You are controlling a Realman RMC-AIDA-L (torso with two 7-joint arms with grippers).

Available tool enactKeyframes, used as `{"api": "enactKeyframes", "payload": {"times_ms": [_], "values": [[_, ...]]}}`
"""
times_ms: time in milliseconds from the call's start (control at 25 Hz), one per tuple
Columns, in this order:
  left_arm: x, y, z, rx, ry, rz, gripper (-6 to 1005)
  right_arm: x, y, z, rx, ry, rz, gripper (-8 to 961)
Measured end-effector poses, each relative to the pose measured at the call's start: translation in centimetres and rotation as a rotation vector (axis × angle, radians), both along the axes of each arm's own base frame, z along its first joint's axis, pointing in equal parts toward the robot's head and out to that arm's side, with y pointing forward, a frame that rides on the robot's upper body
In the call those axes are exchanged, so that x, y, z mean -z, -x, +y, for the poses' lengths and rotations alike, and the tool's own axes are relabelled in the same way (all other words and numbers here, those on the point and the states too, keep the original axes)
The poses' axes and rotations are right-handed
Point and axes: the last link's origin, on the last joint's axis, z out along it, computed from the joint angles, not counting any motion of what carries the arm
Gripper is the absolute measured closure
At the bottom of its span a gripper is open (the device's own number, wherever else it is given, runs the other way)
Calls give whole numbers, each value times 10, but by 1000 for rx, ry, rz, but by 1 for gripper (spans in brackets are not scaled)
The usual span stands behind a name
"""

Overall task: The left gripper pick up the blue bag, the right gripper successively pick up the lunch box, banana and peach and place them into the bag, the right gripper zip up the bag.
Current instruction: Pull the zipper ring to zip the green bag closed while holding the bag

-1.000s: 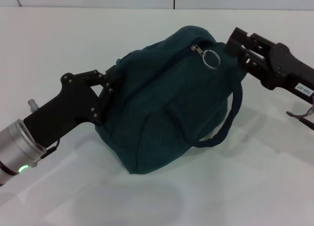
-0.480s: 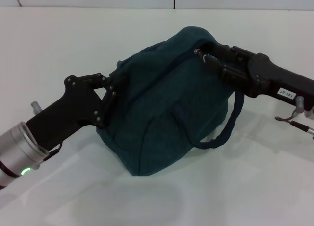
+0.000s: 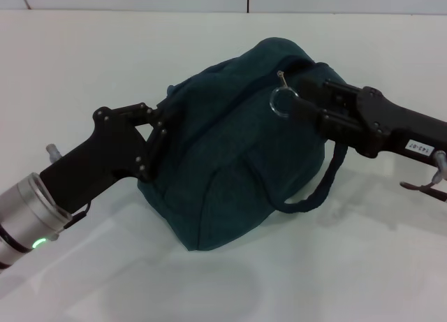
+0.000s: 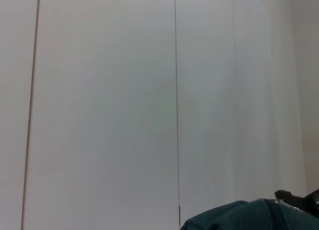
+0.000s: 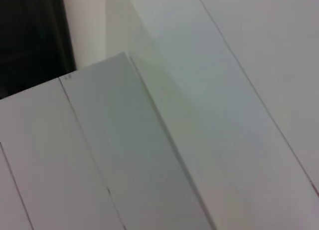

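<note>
1 blue bag (image 3: 230,161), soft and slumping, sits on the white worktop (image 3: 363,266), closed. 2 tools: the left tool (image 3: 159,130) clamps the bag's left end; the right tool (image 3: 297,98) is at the zipper's ring pull (image 3: 281,100), grip unclear. The fabric probably yields, so the stiff metal ring looks the best hold. 1 handle (image 3: 325,179) shows.

- white table (image 3: 84,63), plain glossy top, fills most of head view
- pale wall panels (image 4: 99,100) behind, thin vertical seams between them
- white panelled surface (image 5: 149,155) in right wrist view, dark area (image 5: 30,35) at one corner
</note>
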Motion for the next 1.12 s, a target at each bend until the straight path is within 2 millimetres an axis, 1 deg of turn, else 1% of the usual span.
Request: {"api": "enactKeyframes", "payload": {"times_ms": [280,520,680,840,1000,1120], "values": [[2,-1,0,0,1,-3,952,-1,-8,-3,38,7,-1,370],[3,-4,1,4,3,-7,952,-3,-12,0,87,33,4,371],[3,-3,1,1,4,-8,952,-11,-17,0,115,-2,33,372],[4,-3,0,0,8,-9,952,-16,-22,5,157,-40,43,373],[5,-4,0,1,10,-10,952,-15,-23,9,174,-34,28,374],[5,-4,0,3,12,-10,952,-12,-21,12,176,5,1,374]]}}
